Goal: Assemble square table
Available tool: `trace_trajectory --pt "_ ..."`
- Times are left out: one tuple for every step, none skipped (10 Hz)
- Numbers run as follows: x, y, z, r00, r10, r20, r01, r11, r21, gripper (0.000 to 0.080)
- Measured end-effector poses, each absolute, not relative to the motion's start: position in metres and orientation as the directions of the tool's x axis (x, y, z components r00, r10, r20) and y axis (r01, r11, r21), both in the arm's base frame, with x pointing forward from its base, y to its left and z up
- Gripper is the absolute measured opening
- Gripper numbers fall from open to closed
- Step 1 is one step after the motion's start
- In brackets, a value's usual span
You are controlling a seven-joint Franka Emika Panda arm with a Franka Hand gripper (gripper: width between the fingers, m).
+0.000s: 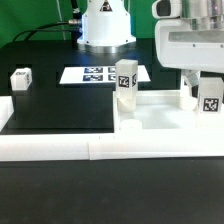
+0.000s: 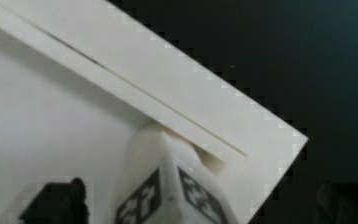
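Hovering with gripper (image 2: pixel 202 203) spread wide, released, holding nothing; straddling upright leg (image 2: pixel 165 190) at square table (image 2: pixel 60 120) corner, fingers (image 2: pixel 55 203) clear of leg.

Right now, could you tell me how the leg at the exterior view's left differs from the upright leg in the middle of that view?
The left leg sits on the black table, well apart from the slab; the middle leg stands upright on the slab's corner. The left leg looks squat and low; the middle leg looks tall. Both are white and carry a black-and-white tag.
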State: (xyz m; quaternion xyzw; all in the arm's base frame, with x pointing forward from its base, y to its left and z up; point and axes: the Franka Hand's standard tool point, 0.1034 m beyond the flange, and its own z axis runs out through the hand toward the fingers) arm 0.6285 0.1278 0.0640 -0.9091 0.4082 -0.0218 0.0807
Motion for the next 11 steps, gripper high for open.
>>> trace_trajectory --pt "0.633 0.124 0.068 0.822 -0.57 0.017 -0.563 -0.815 -0.138 0.0649" --pt "0.638 0.12 0.073 0.896 -0.441 0.043 -0.433 -0.892 -0.126 0.0649" --pt "0.639 0.115 0.073 0.948 -0.313 0.057 -0.305 -0.945 -0.117 0.0649" --pt "0.638 0.107 0.071 0.98 -0.191 0.059 -0.184 -0.977 -0.109 0.0649" --pt "0.641 0.108 0.072 0.976 -0.205 0.08 -0.195 -0.974 -0.112 0.0649" --pt "0.64 0.109 0.071 0.97 -0.233 0.074 -0.224 -0.968 -0.113 0.0649" --pt "0.64 0.108 0.071 0.969 -0.234 0.074 -0.225 -0.968 -0.113 0.0526" --pt "0.64 0.108 0.071 0.946 -0.319 0.064 -0.31 -0.943 -0.12 0.0378" --pt "0.64 0.108 0.071 0.917 -0.396 0.054 -0.388 -0.913 -0.125 0.0378" --pt "0.64 0.106 0.071 0.881 -0.47 0.043 -0.462 -0.878 -0.128 0.029" --pt "0.64 0.105 0.07 0.838 -0.545 0.032 -0.537 -0.834 -0.129 0.029"
